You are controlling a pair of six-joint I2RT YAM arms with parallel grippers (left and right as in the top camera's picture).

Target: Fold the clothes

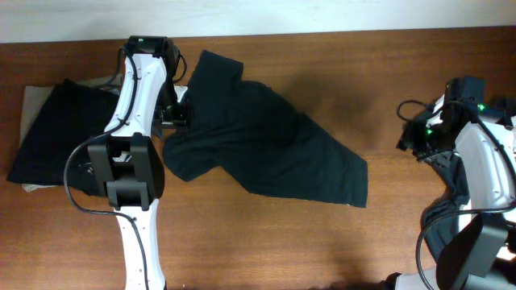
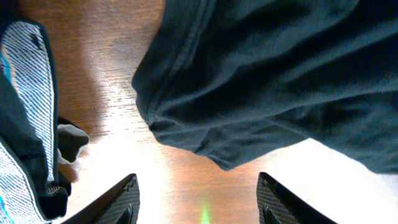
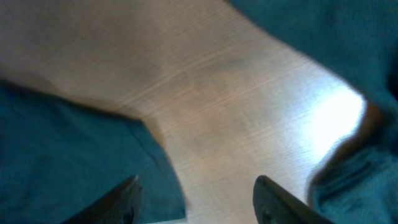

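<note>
Left claw (image 2: 196, 190), jaws apart and empty, faces the bunched edge of the black T-shirt (image 2: 280, 81) just ahead; pinch one layer only. Right claw (image 3: 196, 190), likewise spread and empty, hangs above bare worktop (image 3: 236, 99).

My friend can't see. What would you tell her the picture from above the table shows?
A dark T-shirt lies rumpled and slanted across the middle of a brown wooden table. The white left arm reaches to its edge, next to a pile of dark clothes; the right arm sits at the far side, clear of the shirt.
</note>
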